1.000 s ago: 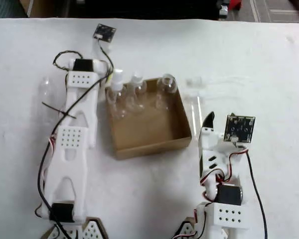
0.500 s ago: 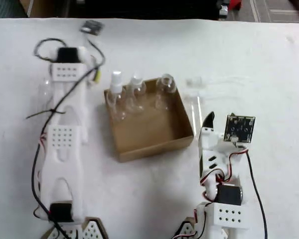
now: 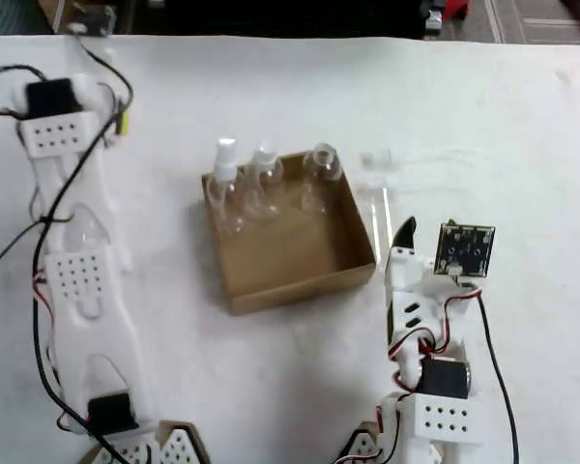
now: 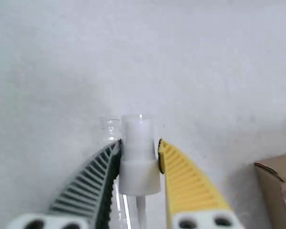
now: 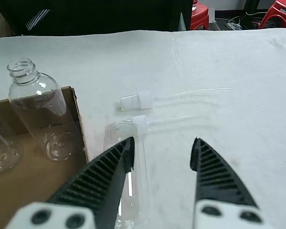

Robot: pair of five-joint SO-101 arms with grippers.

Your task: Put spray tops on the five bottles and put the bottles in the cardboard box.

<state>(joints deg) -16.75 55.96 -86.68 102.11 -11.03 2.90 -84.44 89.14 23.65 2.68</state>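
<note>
high: fixed, overhead, looks down on table [image 3: 464,106], far off | left wrist: arm-mounted, very near table, faces steeply down | right wrist: arm-mounted, low, near, faces across table toward its far edge | shared: box [image 3: 300,253] in all three views; open bottle [image 3: 321,166] in high and right wrist

You've got one cardboard box [image 3: 300,282]. Five bottles: three standing bottles [image 3: 321,174] inside it, one lying bottle [image 5: 126,171] beside it, one faint bottle [image 3: 85,227] near the surface's left edge. Five spray tops: two fitted tops [image 3: 225,153], two loose tops [image 5: 132,101], one gripped top [image 4: 139,162].
</note>
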